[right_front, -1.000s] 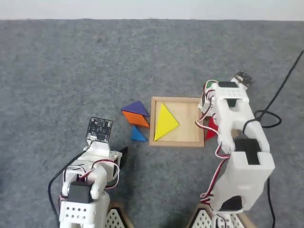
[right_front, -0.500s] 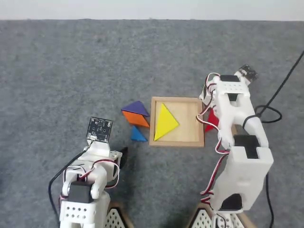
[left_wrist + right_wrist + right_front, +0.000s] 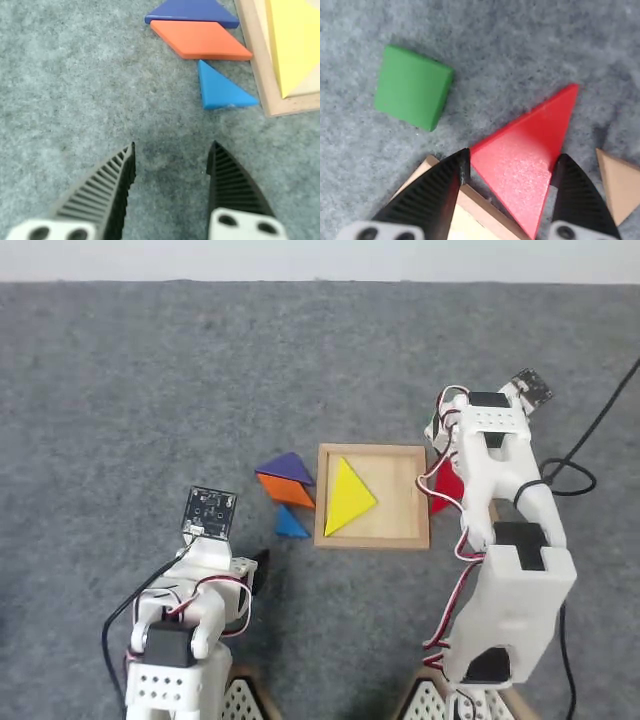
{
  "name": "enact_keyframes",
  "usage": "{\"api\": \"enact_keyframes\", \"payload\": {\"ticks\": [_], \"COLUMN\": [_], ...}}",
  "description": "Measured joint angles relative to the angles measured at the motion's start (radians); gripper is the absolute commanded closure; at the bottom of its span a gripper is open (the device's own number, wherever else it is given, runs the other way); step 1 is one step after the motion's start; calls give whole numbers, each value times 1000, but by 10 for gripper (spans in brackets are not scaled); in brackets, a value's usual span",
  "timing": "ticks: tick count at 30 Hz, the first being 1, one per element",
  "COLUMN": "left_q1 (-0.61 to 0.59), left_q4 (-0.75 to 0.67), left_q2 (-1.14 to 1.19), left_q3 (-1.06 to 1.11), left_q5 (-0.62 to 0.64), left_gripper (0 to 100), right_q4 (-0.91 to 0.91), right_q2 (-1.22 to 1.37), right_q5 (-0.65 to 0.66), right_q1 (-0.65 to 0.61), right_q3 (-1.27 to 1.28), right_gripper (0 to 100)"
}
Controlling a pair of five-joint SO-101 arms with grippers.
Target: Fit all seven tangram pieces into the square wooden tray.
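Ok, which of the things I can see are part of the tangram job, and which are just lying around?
For the job: wooden tray; yellow triangle inside it; purple triangle; orange parallelogram; small blue triangle; red triangle; green square; tan triangle.

Just lying about: black cable; grey carpet underneath.

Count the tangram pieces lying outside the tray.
6. In the high view, left of the tray: purple triangle, orange parallelogram, blue triangle. By its other side, near the right gripper: red triangle, green square, tan triangle. The right arm may hide others.
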Motion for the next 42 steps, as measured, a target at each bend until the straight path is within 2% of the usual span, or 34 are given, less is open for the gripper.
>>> {"api": "enact_keyframes", "payload": {"ticks": [20, 26, 28, 34, 42], "left_q1": [0, 0, 0, 0, 0], "left_q4": [0, 0, 0, 0, 0], "left_q2": [0, 0, 0, 0, 0], "left_q3": [0, 0, 0, 0, 0], "left_q5": [0, 0, 0, 0, 0], "left_gripper": [775, 775, 775, 775, 775], "right_q4": [-6, 11, 25, 127, 272], "right_q2": [92, 94, 94, 114, 114], "right_q5": [21, 150, 238, 624, 853], "right_q1": [0, 12, 37, 89, 55], "right_q3": [-81, -87, -91, -176, -276], "right_gripper": [724, 724, 726, 725, 723]}}
